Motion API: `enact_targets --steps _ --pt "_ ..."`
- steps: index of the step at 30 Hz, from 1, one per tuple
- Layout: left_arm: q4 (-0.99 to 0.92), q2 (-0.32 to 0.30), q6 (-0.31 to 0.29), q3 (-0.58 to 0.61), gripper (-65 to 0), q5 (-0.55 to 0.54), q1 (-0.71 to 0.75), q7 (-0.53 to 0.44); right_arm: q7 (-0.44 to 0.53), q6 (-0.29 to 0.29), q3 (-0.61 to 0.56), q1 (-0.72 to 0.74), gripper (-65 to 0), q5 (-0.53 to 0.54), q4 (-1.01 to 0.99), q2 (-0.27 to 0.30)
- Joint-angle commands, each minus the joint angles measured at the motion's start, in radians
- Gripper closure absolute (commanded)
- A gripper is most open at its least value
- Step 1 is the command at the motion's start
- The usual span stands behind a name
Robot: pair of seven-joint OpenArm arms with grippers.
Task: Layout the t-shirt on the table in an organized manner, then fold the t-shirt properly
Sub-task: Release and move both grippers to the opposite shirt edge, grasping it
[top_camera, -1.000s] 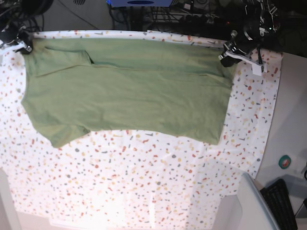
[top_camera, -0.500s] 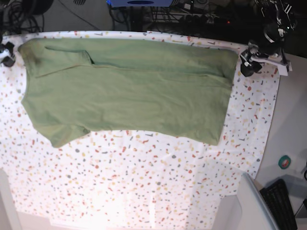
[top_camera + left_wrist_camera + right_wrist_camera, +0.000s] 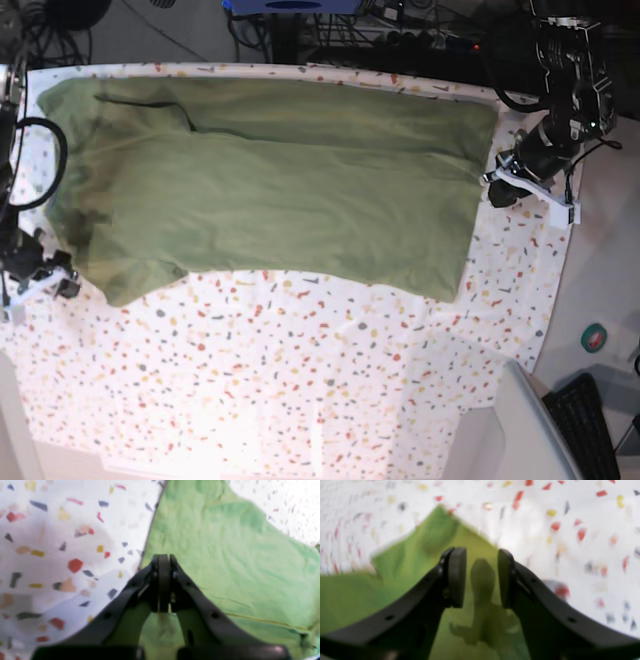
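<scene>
Base view shows you the t-shirt [image 3: 270, 180] lying flat across the far half of the speckled surface [image 3: 300, 390]. Your left tool [image 3: 497, 190] sits just past the shirt's edge, its tips pressed tight together with nothing between them. Your right tool [image 3: 45, 275] is beside the sleeve corner, tips apart, holding nothing, with green cloth under it.

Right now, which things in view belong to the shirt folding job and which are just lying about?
Belongs to the job:
- t-shirt
- table with the speckled cloth
- left tool
- right tool

Just lying about:
- tape roll
- keyboard
- cables behind the table
</scene>
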Motion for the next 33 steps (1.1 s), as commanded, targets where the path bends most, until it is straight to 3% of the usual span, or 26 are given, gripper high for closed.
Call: enact_targets --steps 1,3,4,6,8,12,16,29,31,33 --pt "0.014 -0.011 -0.006 -0.003 0.0 -0.016 -0.004 -0.013 0.04 -0.017 -0.023 0.037 -28.1 0.004 -0.023 0.025" --pt "0.009 -0.011 -0.006 -0.011 -2.3 -0.016 -0.004 -0.013 0.078 -0.025 -0.08 0.074 -32.4 0.004 -0.083 0.025" --pt "0.009 -0.011 -0.006 -0.012 -7.6 -0.014 -0.001 -0.013 0.089 -0.026 -0.106 0.09 -34.1 0.004 -0.103 0.025" --pt "0.011 -0.014 -0.006 -0.012 -15.3 0.002 0.004 -0.013 0.118 -0.048 -0.146 0.11 -34.4 0.004 -0.145 0.023" --pt "0.011 -0.015 -0.006 -0.012 -18.1 0.041 0.002 -0.013 0.167 -0.088 -0.181 0.128 -34.4 0.004 -0.189 0.02" --pt "0.012 -0.011 -0.006 -0.012 -18.4 0.073 -0.001 -0.013 0.224 -0.114 -0.278 0.145 -34.4 0.004 -0.238 0.019" --pt "0.009 -0.011 -0.006 -0.012 -18.4 0.073 -0.004 -0.016 0.218 -0.115 -0.318 0.143 -34.2 0.006 -0.238 0.017" --pt "0.008 -0.012 -0.006 -0.014 -18.4 0.076 -0.021 -0.014 0.187 -0.115 -0.321 0.137 -33.8 0.006 -0.243 -0.018" --pt "0.008 -0.014 -0.006 -0.014 -18.4 0.076 -0.024 -0.014 0.187 -0.117 -0.321 0.137 -28.5 0.006 -0.243 -0.018" --pt "0.008 -0.014 -0.006 -0.014 -18.4 0.076 -0.025 -0.014 0.187 -0.117 -0.319 0.137 -16.1 0.006 -0.243 -0.018"
